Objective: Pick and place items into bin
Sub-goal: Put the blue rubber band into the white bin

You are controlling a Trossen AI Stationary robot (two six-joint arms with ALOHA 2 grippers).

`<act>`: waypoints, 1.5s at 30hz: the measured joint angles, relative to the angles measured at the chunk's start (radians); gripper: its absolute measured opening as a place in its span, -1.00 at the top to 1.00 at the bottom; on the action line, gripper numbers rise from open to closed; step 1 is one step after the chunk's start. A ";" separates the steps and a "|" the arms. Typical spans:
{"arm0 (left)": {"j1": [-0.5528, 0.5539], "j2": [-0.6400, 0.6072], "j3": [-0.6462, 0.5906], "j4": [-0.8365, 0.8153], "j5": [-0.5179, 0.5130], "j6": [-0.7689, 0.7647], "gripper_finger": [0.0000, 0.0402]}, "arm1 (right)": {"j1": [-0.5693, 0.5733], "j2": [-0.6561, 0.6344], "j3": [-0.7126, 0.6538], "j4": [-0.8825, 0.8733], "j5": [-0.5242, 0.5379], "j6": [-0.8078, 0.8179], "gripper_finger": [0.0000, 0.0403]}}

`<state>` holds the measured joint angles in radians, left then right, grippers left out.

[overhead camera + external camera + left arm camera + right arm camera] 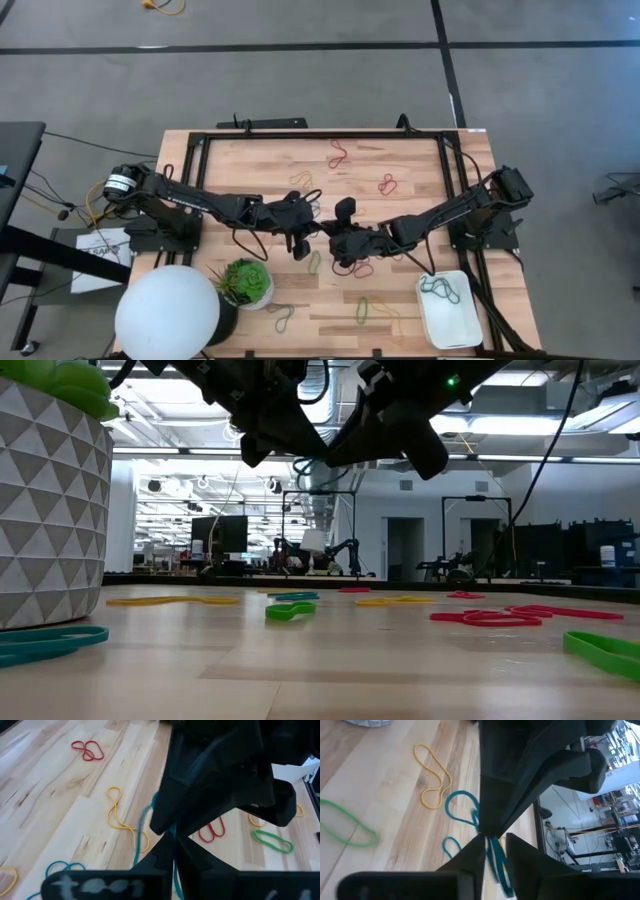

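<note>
Both grippers meet tip to tip above the table's middle, my left gripper [308, 232] and my right gripper [335, 238], the left shut on one teal rubber band [145, 820], the right still closing on it. The low view shows both lifted clear of the wood, the left gripper [270, 435] beside the right gripper [395, 435]. Other bands lie flat on the table: red [337, 153], red [387, 183], yellow [300, 180], green [315, 262], yellow-green [363, 310]. The white tray [465, 325] sits at the near right corner with teal bands [440, 290] inside. My left gripper pinches a strand of the teal band [173, 867] between its two fingers. The band is off the table, and a slack strand [142, 827] trails away from the hold. My right gripper is closing on the same teal band [494, 857] between its fingers, facing the left gripper's tips. A loop of the band [461, 802] hangs loose beyond them.
A potted plant [247, 282] and a large white round lamp [167, 312] stand at the near left. A black frame [320, 135] runs round the table's edge. In the low view, green [290, 610], red [495, 618] and yellow [170, 600] bands lie under the grippers.
</note>
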<state>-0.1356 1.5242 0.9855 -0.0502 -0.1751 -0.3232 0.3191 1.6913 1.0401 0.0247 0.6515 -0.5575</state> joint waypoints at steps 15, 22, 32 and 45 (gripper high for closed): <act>-0.001 0.000 0.000 -0.002 0.003 0.096 1.00 | 0.000 0.000 0.000 -0.052 -0.001 0.056 0.98; -0.001 0.001 0.000 -0.003 0.006 0.096 1.00 | 0.000 0.000 0.002 -0.163 -0.002 0.243 0.99; -0.002 0.000 -0.021 -0.026 0.010 0.096 1.00 | 0.021 -0.001 0.000 -0.540 0.001 0.617 0.98; 0.035 0.000 -0.021 0.019 -0.108 0.135 1.00 | 0.187 -0.013 0.191 -1.299 -0.391 1.112 0.99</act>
<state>-0.1002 1.5246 0.9642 -0.0316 -0.2836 -0.1884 0.5056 1.6787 1.2311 -1.2747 0.2609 0.5542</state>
